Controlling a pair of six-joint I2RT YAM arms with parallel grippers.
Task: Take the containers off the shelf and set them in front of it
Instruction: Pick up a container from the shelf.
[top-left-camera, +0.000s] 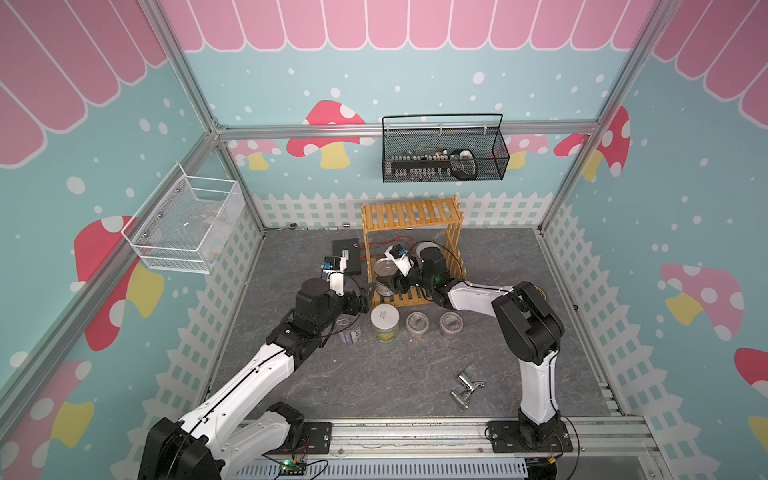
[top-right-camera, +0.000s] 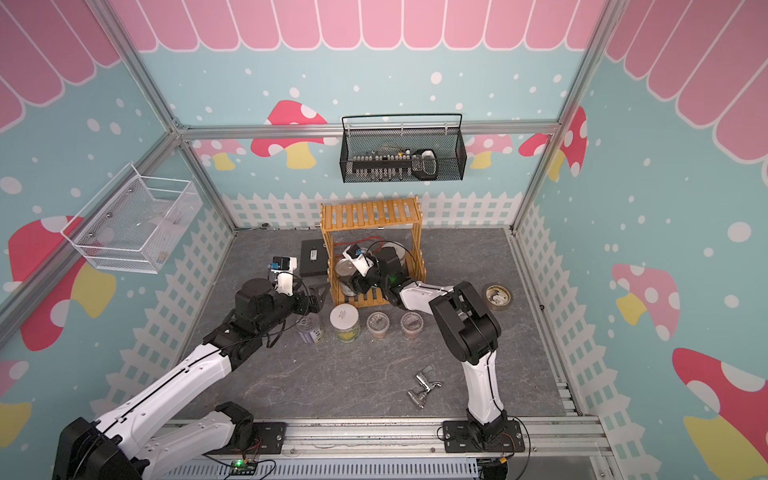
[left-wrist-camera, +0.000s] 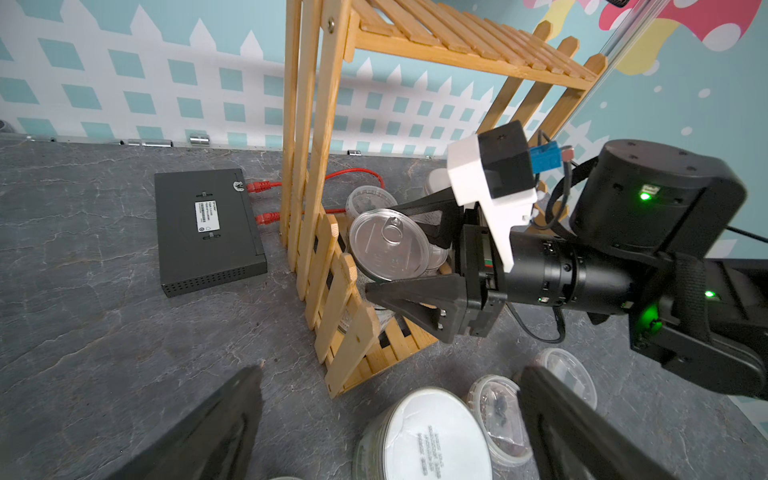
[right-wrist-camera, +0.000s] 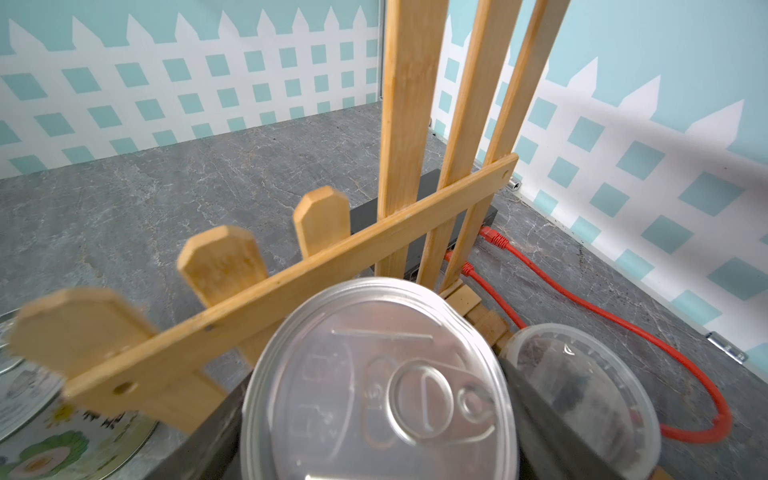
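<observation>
Nearest, a chrome faucet (top-left-camera: 466, 384) lies on the grey counter (top-left-camera: 353, 386). Farther in, a row stands just in front of the shelf (top-left-camera: 411, 214). From left to right it holds a purple-labelled tin (top-left-camera: 351, 331), a white-lidded jar (top-left-camera: 385, 321), a clear cup (top-left-camera: 417, 323) and a second clear cup (top-left-camera: 451, 322). The left tool (left-wrist-camera: 390, 370) hangs over the left end of that row, jaws wide apart and holding nothing. Beyond the row, the right tool (left-wrist-camera: 381, 251) reaches into the shelf's lower tier from the right. It is closed on a silver tin (right-wrist-camera: 374, 374) at the tier's left end, one finger on each side. A third clear cup (right-wrist-camera: 582, 395) sits just behind that tin on the same tier. Left of the shelf lies a black box (top-left-camera: 348, 255).
</observation>
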